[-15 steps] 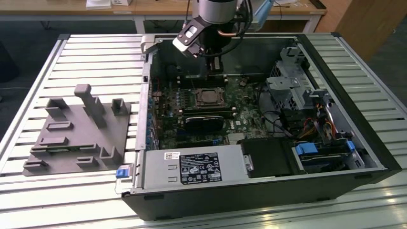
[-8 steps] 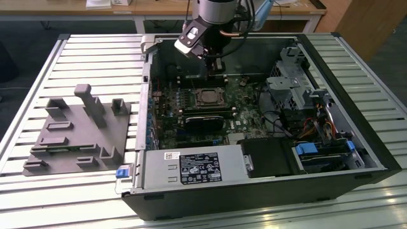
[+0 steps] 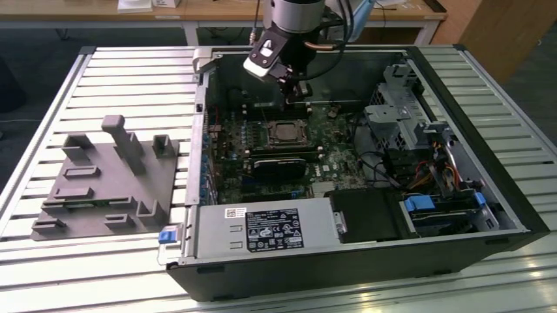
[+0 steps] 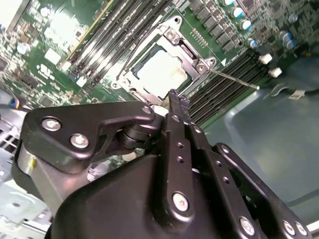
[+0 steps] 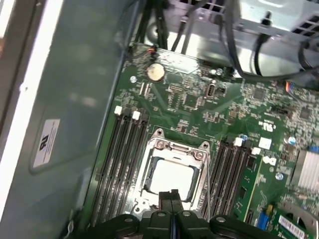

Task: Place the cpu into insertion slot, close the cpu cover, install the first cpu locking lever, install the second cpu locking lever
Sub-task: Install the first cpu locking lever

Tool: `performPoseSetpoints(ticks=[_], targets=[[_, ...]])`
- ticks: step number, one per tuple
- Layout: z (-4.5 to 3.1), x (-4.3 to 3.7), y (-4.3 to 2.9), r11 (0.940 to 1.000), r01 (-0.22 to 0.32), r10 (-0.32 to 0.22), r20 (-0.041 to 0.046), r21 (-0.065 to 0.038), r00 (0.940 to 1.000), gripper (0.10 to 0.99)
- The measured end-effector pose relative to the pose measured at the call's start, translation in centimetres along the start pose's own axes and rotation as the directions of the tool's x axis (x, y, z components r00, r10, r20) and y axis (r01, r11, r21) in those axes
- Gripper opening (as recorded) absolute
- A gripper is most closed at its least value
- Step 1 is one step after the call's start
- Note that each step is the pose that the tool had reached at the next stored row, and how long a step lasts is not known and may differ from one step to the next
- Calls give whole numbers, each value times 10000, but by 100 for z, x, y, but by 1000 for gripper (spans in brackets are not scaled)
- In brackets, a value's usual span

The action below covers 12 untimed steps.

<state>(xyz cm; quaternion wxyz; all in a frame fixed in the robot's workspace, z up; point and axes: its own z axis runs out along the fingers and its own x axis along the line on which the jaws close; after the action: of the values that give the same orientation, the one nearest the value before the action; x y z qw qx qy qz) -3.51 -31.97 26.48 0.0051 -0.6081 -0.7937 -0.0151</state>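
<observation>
Cpu (image 5: 172, 177) seated flat in insertion slot (image 3: 270, 134) on the green motherboard (image 5: 199, 104), dull silver top showing through the cut-out of cpu cover (image 5: 175, 151), the frame itself lying down around the chip. Near edge of chip and frame hidden in both wrist views behind the black gripper (image 5: 172, 194). Fingers pressed together with only a hairline seam between them, gripping nothing. Tips poised well above the socket, clear of it.

Thin metal locking lever (image 4: 234, 79) jutting from one corner of the frame out across the memory slots (image 5: 124, 159); latched or loose, not clear. Socket reduced in the exterior view to a small dark square under the arm, fine detail lost. Arm cut off by that view's upper edge.

Open black computer case (image 3: 452, 98) lying on its side on a table (image 3: 130, 72) of ribbed aluminium slats. Power supply (image 3: 261, 229) along the near wall, tangle of cables (image 3: 435, 173) toward the exterior view's right. Grey moulded fixture (image 3: 104, 176) with upright pegs resting on the slats toward the exterior view's left, well apart from the gripper. Beyond the table, wood-topped desks (image 3: 218, 13) and dark floor (image 3: 35, 39).
</observation>
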Motion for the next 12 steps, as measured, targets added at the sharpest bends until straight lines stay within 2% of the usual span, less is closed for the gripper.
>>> performPoseSetpoints(ticks=[6,12], targets=[[2,0,0,9962,872,-872,-16,22,9962,114],[5,0,0,9857,1685,-1684,-34,42,9857,114]])
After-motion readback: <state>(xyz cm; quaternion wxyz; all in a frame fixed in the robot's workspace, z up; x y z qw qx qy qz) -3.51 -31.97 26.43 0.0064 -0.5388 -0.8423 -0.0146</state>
